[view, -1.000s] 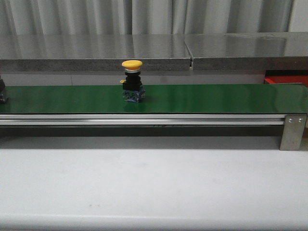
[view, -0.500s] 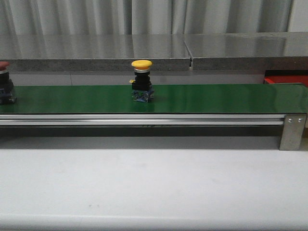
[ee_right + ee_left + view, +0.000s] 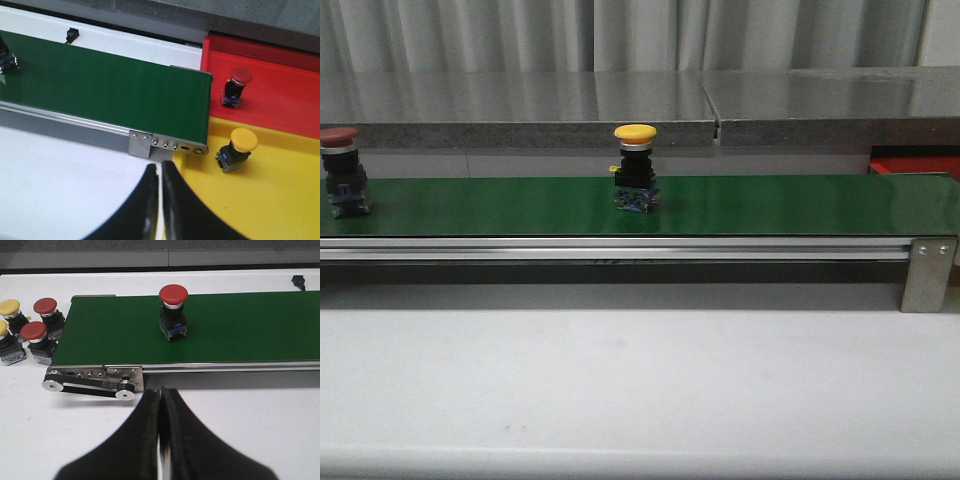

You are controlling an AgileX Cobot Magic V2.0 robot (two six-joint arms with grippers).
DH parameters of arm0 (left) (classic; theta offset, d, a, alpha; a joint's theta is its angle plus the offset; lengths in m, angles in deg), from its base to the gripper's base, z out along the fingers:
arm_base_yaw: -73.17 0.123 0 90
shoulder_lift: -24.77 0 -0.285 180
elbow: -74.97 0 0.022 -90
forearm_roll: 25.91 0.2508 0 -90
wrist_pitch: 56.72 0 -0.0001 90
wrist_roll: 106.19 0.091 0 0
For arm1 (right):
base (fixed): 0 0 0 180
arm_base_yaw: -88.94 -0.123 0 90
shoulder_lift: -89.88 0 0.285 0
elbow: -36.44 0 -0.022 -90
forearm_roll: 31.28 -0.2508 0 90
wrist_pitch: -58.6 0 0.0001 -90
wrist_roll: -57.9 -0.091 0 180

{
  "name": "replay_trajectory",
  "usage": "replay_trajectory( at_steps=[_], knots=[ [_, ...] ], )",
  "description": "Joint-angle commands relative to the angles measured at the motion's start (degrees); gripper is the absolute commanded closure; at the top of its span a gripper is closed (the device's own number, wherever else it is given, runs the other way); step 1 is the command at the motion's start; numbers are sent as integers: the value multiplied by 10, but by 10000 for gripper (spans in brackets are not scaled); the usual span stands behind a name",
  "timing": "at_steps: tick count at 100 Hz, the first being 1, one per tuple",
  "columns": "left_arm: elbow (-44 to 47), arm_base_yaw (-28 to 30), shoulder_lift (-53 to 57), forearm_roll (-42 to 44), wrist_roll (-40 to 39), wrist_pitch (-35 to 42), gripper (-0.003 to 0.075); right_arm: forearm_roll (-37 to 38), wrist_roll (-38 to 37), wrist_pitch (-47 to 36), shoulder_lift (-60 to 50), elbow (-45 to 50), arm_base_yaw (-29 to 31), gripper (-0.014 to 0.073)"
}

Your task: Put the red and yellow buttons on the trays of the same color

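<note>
A yellow button [image 3: 636,168] stands upright on the green belt [image 3: 770,205], left of its middle. A red button [image 3: 342,172] rides the belt's far left end and also shows in the left wrist view as the red button [image 3: 173,312]. My left gripper [image 3: 160,392] is shut and empty over the white table, in front of the belt's roller end. My right gripper [image 3: 161,167] is shut and empty near the belt's other end. There, the red tray [image 3: 285,107] holds a red button [image 3: 237,86] and the yellow tray [image 3: 280,200] holds a yellow button [image 3: 237,148].
Beside the belt's roller end stand loose buttons on the white table: two red ones [image 3: 47,312] [image 3: 36,340] and two yellow ones [image 3: 11,312] [image 3: 5,342]. A metal bracket [image 3: 928,272] sits at the belt's right end. A grey shelf [image 3: 620,105] runs behind the belt.
The yellow button has travelled to the right along the belt. A red button has come into the front view at the belt's left end.
</note>
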Motion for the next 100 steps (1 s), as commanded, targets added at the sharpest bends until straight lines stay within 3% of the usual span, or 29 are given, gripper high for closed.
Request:
replay_trajectory(
  at_steps=[1,7,14,32,52,100],
  knots=[
    [-15,-5,1,-7,-2,47,741,1,3,-23,0,-16,-2,370],
    [-15,-5,1,-7,-2,47,741,1,3,-17,0,-16,-2,150],
    [-15,-5,1,-7,-2,47,741,1,3,-17,0,-16,-2,-27],
    [-15,-5,1,-7,-2,46,741,-15,3,-9,20,-21,-2,14],
    [-15,-5,1,-7,-2,46,741,-29,32,43,142,-77,-9,14],
    [-15,-5,1,-7,-2,45,741,-43,47,26,509,-310,-162,14]
  ],
)
